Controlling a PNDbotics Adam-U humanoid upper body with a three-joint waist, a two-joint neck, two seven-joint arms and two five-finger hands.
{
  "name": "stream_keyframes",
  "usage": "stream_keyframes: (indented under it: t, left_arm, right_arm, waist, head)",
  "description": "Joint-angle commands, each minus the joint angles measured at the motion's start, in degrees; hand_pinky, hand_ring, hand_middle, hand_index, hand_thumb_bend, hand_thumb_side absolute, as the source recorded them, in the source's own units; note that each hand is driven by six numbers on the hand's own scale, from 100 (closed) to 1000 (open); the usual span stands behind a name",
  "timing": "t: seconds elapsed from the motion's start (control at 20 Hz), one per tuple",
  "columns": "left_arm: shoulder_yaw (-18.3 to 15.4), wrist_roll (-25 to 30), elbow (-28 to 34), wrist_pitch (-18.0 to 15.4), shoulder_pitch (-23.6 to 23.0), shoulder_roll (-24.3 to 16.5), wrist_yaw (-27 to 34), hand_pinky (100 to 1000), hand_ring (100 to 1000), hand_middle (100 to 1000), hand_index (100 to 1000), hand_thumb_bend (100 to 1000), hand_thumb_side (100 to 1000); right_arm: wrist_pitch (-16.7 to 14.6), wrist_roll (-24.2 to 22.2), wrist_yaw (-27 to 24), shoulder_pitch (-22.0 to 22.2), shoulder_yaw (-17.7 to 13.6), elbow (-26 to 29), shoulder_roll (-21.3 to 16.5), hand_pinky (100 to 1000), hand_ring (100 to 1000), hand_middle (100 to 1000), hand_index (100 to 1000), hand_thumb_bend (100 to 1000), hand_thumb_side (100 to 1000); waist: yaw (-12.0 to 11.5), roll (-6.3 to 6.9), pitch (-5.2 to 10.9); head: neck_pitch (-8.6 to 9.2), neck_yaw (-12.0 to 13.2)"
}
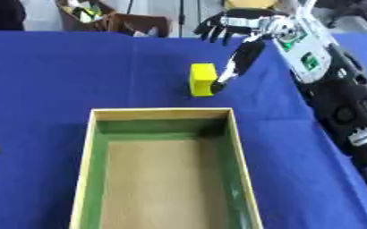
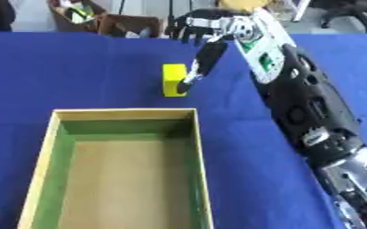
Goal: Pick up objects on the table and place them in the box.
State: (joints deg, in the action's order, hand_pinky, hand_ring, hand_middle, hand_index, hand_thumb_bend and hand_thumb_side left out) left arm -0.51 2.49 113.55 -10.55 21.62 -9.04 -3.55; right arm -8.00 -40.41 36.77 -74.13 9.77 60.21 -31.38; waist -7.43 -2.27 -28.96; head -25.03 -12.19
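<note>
Yellow block (image 1: 203,79) stands on the blue table (image 1: 53,80) just beyond the box (image 1: 87,161), the right hand's (image 1: 237,24) thumb touching its right side, fingers spread open above.

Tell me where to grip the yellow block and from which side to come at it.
Grip the yellow block across its two flat upright side faces, coming from above and the right, where the right robot hand already has a digit against its right face. It stands upright just beyond the box, so its top is open.
</note>
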Motion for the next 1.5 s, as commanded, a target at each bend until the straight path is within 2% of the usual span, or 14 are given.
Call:
stream_keyframes:
  t: [0.05, 0.5, 0.75, 1.0, 1.5]
  left_arm:
    - [0.42, 0.24, 1.04, -0.02, 0.59, -0.48, -0.12, 200, 450, 490, 633, 100, 709]
    - [0.40, 0.47, 1.04, 0.04, 1.17, -0.28, -0.10, 201, 451, 490, 632, 100, 713]
    - [0.30, 0.56, 1.04, 0.14, 1.33, -0.29, -0.13, 202, 451, 491, 632, 100, 715]
    - [0.34, 0.69, 1.04, 0.26, 1.41, -0.22, -0.22, 202, 451, 491, 631, 100, 716]
    - [0.42, 1.07, 1.04, 0.23, 1.33, -0.12, -0.46, 203, 452, 493, 631, 100, 722]
  right_arm:
    - [1.14, 0.49, 0.04, -1.03, -0.09, 1.53, -0.42, 702, 806, 795, 907, 826, 309]
    - [1.32, 0.55, 1.73, 0.51, 1.25, 1.40, -0.19, 710, 809, 809, 901, 819, 263]
    - [0.73, -0.77, 1.98, 2.49, 2.12, 2.62, -1.89, 717, 812, 803, 897, 814, 250]
    - [1.49, 0.35, 1.97, 3.20, 2.12, 3.30, -2.24, 693, 794, 751, 857, 770, 301]
    - [2.46, 4.90, 6.61, 3.27, 1.95, 2.60, -2.46, 698, 790, 740, 844, 710, 377]
  waist:
    - [-0.08, 0.06, 1.12]
    - [-0.75, -0.31, 0.43]
    - [-0.76, -0.55, 0.28]
    - [-0.74, -0.64, 0.12]
    - [-0.66, -0.56, -0.15]
  head:
    - [0.93, -0.26]
    - [0.95, 0.31]
    - [1.01, 0.72]
    - [1.12, 0.83]
    - [1.28, 0.73]
